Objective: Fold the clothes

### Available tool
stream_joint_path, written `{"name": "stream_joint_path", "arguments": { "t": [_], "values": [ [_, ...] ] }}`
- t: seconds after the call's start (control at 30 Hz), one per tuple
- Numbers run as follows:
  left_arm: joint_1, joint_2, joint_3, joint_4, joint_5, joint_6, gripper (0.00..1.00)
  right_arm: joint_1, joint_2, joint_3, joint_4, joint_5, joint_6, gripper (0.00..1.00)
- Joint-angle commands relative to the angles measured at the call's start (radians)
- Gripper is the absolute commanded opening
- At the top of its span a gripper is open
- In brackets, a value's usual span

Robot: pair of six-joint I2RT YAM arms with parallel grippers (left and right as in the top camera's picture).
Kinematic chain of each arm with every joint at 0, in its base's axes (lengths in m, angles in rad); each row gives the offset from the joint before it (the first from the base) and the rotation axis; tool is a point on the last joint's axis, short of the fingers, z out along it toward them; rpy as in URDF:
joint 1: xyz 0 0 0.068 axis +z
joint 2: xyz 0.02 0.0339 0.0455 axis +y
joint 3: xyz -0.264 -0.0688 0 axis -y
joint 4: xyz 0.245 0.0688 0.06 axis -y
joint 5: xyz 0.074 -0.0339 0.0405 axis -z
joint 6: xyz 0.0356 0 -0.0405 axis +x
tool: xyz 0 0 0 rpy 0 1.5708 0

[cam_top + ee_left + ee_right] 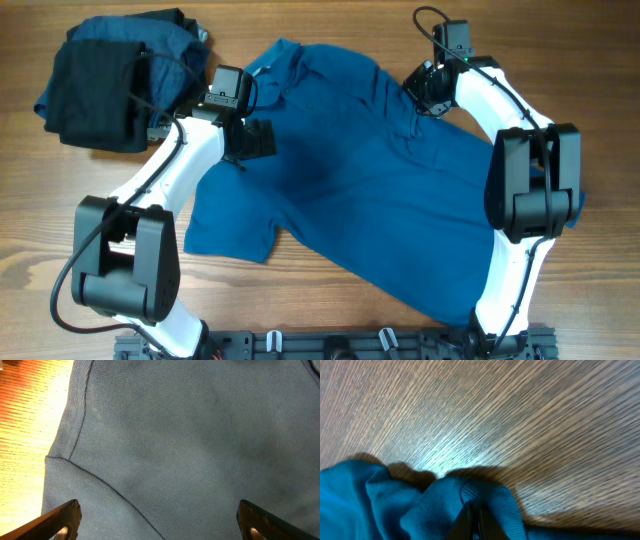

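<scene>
A medium-blue polo shirt (380, 190) lies spread and slightly rumpled across the middle of the wooden table, collar toward the far left. My left gripper (255, 140) hovers over its left shoulder near the sleeve seam. In the left wrist view its fingers (62, 520) stand wide open above the flat fabric (190, 435), with nothing between them. My right gripper (425, 90) is at the shirt's far right edge by the sleeve. In the right wrist view it (475, 522) is shut on a bunched fold of the blue shirt (445, 500).
A pile of black and dark blue clothes (110, 85) sits at the far left corner. Bare wooden table (320, 25) surrounds the shirt. The arm bases (340, 345) stand along the near edge.
</scene>
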Motion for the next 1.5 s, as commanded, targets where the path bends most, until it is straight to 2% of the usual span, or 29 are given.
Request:
{"name": "stream_joint_path", "arguments": {
  "t": [0.0, 0.13, 0.47, 0.67, 0.73, 0.8, 1.07, 1.17, 1.3, 1.33, 1.37, 1.47],
  "values": [
    [0.001, -0.003, -0.004, 0.0, 0.012, 0.005, 1.0, 0.006, 0.024, -0.011, 0.001, 0.068, -0.001, 0.04],
    [0.001, -0.003, -0.004, 0.0, 0.012, 0.005, 1.0, 0.006, 0.024, -0.009, 0.109, -0.039, -0.179, 0.04],
    [0.001, -0.003, -0.004, 0.0, 0.012, 0.005, 1.0, -0.069, 0.024, 0.076, 0.137, -0.078, -0.329, 0.04],
    [0.001, -0.003, -0.004, 0.0, 0.012, 0.005, 1.0, -0.098, 0.024, 0.085, 0.303, -0.071, -0.404, 0.04],
    [0.001, -0.003, -0.004, 0.0, 0.012, 0.005, 1.0, -0.097, 0.024, 0.084, 0.409, -0.07, -0.496, 0.05],
    [0.001, -0.003, -0.004, 0.0, 0.012, 0.005, 1.0, -0.097, 0.028, 0.084, 0.468, -0.018, -0.524, 0.04],
    [0.001, -0.003, -0.004, 0.0, 0.012, 0.005, 1.0, -0.099, 0.134, 0.085, 0.653, 0.087, -0.553, 0.04],
    [0.001, -0.003, -0.004, 0.0, 0.012, 0.005, 1.0, -0.101, 0.115, 0.114, 0.555, -0.016, -0.642, 0.04],
    [0.001, -0.003, -0.004, 0.0, 0.012, 0.005, 1.0, -0.093, 0.096, 0.342, 0.093, -0.083, -0.803, 0.05],
    [0.001, -0.003, -0.004, 0.0, 0.012, 0.005, 1.0, -0.092, 0.095, 0.377, 0.024, -0.083, -0.81, 0.09],
    [0.001, -0.003, -0.004, 0.0, 0.012, 0.005, 1.0, -0.092, 0.085, 0.39, 0.006, -0.087, -0.808, 0.04],
    [0.001, -0.003, -0.004, 0.0, 0.012, 0.005, 1.0, -0.092, 0.061, 0.39, -0.069, -0.132, -0.806, 0.04]
  ]
}}
